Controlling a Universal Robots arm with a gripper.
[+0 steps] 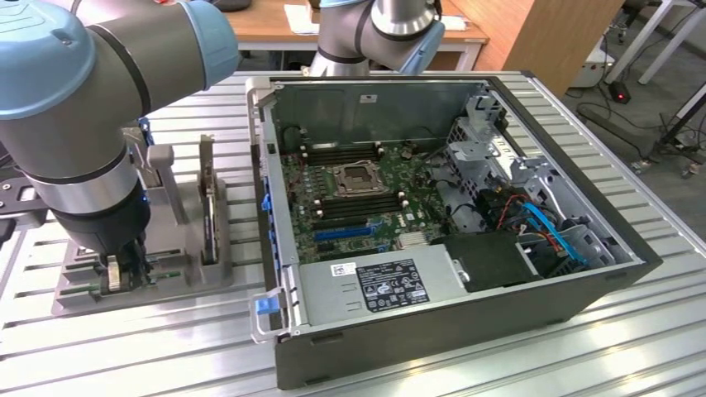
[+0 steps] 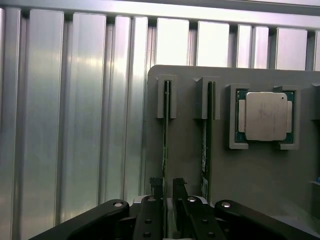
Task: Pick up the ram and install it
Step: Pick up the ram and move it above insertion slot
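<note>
- Up close in the wrist view, the gripper hangs over a grey holder; its dark fingers are slightly parted and straddle the upper edge of the ram, with a thin gap showing on one side, so they do not clamp it
- the ram stands on edge in a narrow slot of the holder; just beside it a second stick stands in a parallel slot, carrying a pale sticker whose print is too small to read
- further along the holder a square silver processor lies flat in its own recess; no writing shows on its lid
- in the exterior view the gripper is down at the holder, which sits on the ribbed aluminium table, at the exterior view's left
- beyond, an open computer case lies on its side; the power supply bears a black label and a small white one, both unreadable
- farther in, the green motherboard shows its bare processor socket; blue cables run at the exterior view's right
</note>
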